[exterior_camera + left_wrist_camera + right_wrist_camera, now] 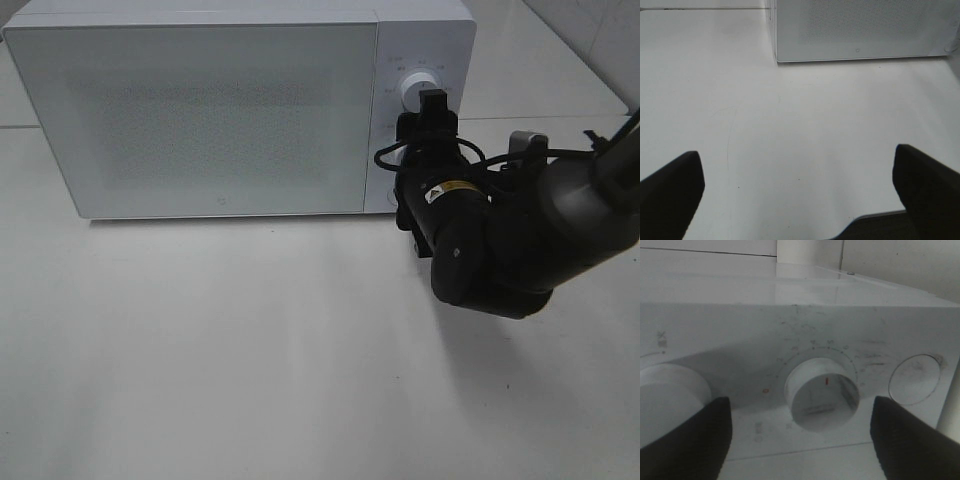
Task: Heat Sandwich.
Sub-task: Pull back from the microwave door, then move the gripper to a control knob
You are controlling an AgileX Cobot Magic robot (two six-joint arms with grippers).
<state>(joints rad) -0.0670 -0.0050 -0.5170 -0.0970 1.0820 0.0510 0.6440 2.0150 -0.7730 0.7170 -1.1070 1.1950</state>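
- Sandwich shows in no view; the microwave's [220, 110] shut, frosted door hides its inside
- Right gripper [800, 401] released, fingers flanking a dial [822, 395] without touching; its arm covers the lower panel
- Left gripper [796, 151] spread wide over the table [250, 350], near side of the microwave

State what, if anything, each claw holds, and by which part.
Nothing is held. The left claw stands open above the white table; the right claw stands open astride the round white microwave dial, clear of it.

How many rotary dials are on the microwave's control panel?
2. The upper dial shows in the high view beside the right tool; the lower dial sits directly before that tool, hidden from the high camera.
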